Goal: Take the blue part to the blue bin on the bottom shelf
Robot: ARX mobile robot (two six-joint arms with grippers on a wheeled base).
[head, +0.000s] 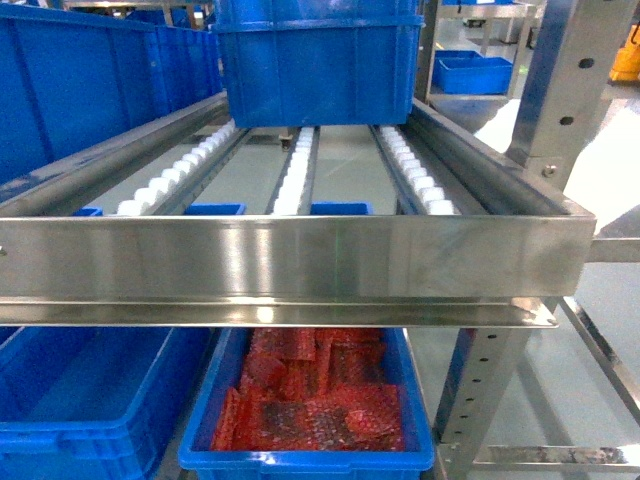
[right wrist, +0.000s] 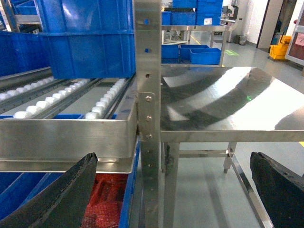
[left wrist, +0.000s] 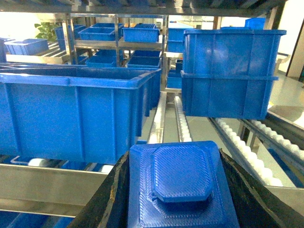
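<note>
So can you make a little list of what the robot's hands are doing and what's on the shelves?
left gripper: shut on the blue part
right gripper: open, holding nothing
roller shelf: steel, white rollers, stacked blue bins at the back
below the shelf: blue bin with red bubble wrap
beside the rack: small steel table

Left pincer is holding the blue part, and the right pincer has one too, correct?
Not quite. The left pincer does hold the blue part, but the right wrist view shows the right pincer open and empty, with only the steel table and floor between its fingers.
</note>
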